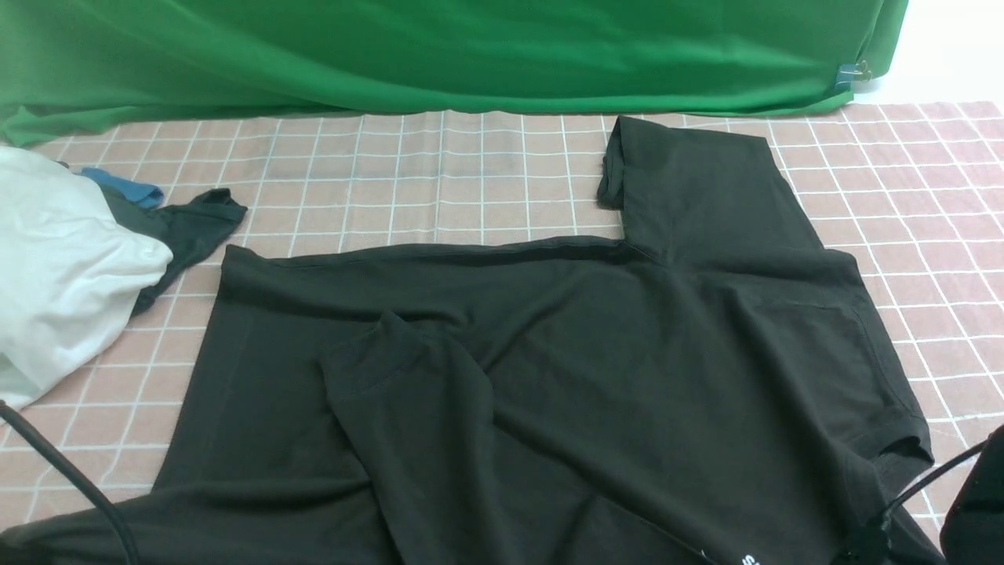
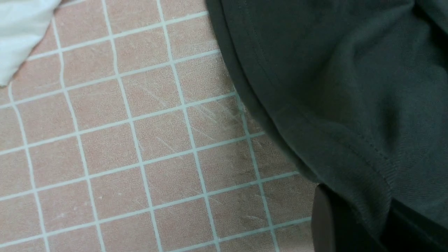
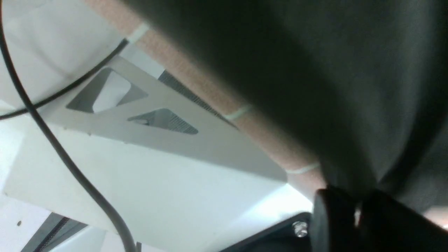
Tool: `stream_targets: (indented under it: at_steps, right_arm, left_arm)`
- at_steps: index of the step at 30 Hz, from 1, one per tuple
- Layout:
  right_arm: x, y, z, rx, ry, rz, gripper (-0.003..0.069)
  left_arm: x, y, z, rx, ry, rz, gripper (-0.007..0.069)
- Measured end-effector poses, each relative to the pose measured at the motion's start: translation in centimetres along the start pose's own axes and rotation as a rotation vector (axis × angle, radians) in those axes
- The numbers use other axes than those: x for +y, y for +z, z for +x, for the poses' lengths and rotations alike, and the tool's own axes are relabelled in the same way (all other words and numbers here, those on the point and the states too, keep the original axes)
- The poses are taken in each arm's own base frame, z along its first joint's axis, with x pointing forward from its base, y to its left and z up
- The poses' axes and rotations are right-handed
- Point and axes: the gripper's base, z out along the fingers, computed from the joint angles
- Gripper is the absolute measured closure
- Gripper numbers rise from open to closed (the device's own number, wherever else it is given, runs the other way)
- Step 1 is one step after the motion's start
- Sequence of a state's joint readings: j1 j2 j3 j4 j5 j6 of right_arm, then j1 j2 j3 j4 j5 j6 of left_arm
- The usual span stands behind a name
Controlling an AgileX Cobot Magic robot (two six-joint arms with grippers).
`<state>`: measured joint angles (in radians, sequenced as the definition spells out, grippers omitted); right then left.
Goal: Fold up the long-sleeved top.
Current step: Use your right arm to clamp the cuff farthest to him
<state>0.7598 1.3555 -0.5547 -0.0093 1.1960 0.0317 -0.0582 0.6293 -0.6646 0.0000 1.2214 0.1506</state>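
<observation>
Barely started, by the look of it. Got the top [image 1: 549, 377] spread across the checked tablecloth [image 1: 471, 180], one sleeve [image 1: 408, 408] flopped over the body, other sleeve [image 1: 690, 180] sticking out. Seeing left gripper [image 2: 353, 227] pinched tight on the hem [image 2: 350, 164], right gripper [image 3: 355, 210] nearly closed on cloth too. Needs proper folds yet.

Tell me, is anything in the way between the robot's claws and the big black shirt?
Nothing visible is. The near edge of the long-sleeved top lies right against the left gripper and the right gripper. The white cloth bundle sits off to the left, not between them.
</observation>
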Motion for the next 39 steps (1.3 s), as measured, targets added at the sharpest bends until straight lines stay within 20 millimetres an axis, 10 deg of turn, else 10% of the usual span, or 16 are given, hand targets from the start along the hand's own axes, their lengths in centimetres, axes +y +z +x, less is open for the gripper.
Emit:
stream_targets:
  at_steps: [6, 12, 18, 27, 39]
  right_arm:
    - [-0.2, -1.5, -0.9, -0.059, 0.039, 0.024, 0.014]
    - [-2.6, -6.5, -4.3, -0.347, 0.143, 0.114, 0.0204]
    - [-12.5, -13.1, -9.9, -0.787, 0.493, 0.036, 0.0228]
    - [-27.7, -13.9, -16.6, -0.9, 0.753, -0.039, 0.0168]
    - [-36.4, -10.8, -24.1, -1.011, 0.813, -0.029, 0.0071]
  left_arm:
    - [-0.1, 0.6, 0.4, 0.023, -0.001, 0.009, 0.0587]
    - [-0.2, 1.0, 0.7, 0.044, 0.007, 0.012, 0.0587]
    - [-0.1, 1.0, 0.7, 0.045, 0.019, 0.007, 0.0587]
    - [-0.1, 1.0, 0.7, 0.046, 0.024, 0.002, 0.0587]
    - [-0.1, 1.0, 0.7, 0.046, 0.024, 0.002, 0.0587]
